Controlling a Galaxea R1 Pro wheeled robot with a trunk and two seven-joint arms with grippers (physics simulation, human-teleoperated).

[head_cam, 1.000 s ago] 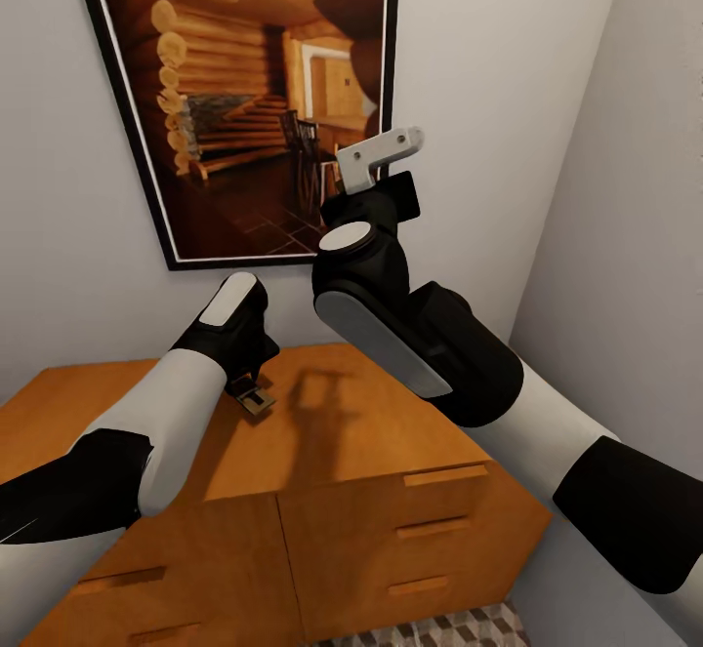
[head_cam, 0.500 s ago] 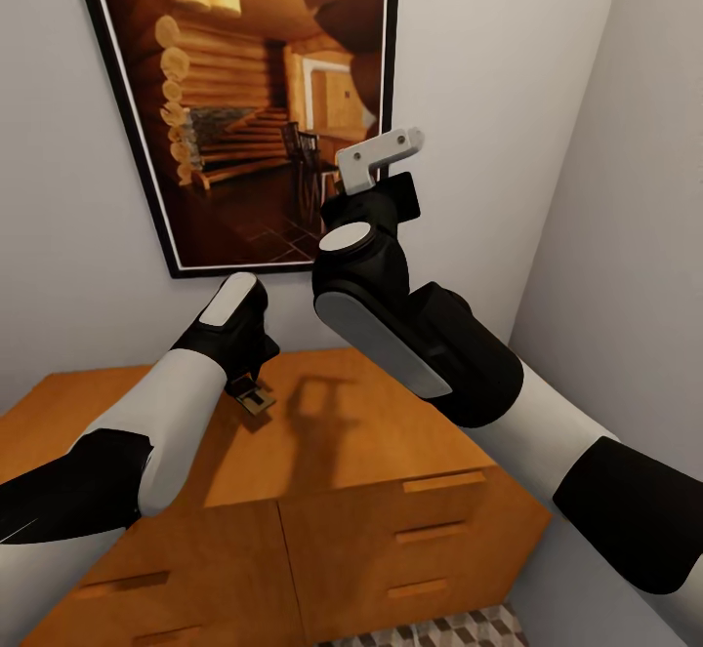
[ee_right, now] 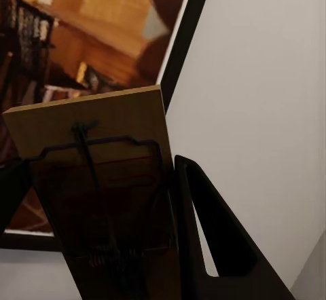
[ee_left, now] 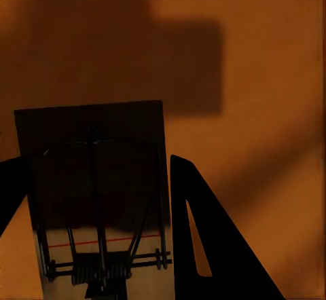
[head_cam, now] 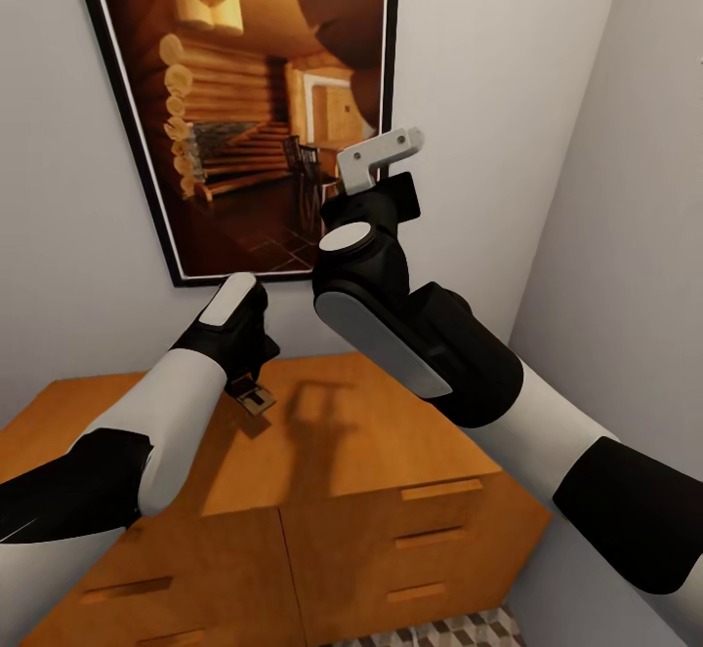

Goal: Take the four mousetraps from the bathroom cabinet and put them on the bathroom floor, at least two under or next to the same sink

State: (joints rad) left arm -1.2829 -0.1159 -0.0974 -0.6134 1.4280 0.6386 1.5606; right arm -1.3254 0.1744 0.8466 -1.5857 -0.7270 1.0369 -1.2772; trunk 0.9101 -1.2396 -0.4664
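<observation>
Since both arms carry a trap clear of the cabinet [head_cam: 371,452], this reads as the haul-away stage, with each load kept off surfaces for the move to the floor. The cabinet is low, wide, orange-brown, flat-topped, with slot-handled drawers; a sliver of cube-patterned bathroom floor [head_cam: 430,632] shows at its foot. Above it hangs a dark-framed picture [head_cam: 264,91] of a log interior on the grey wall. The right arm is raised high, wrist up near the picture, likely to keep its trap from hitting the cabinet or the other arm. Right gripper [ee_right: 95,225] is clamped on a mousetrap [ee_right: 102,151]: tan board, dark wire bar and spring, held upright between black fingers [ee_right: 217,232]. Left gripper [head_cam: 252,391] hangs low just over the cabinet top, closed on the second mousetrap [ee_left: 95,178], board in shadow, pale near the coil, thin red line across it.
</observation>
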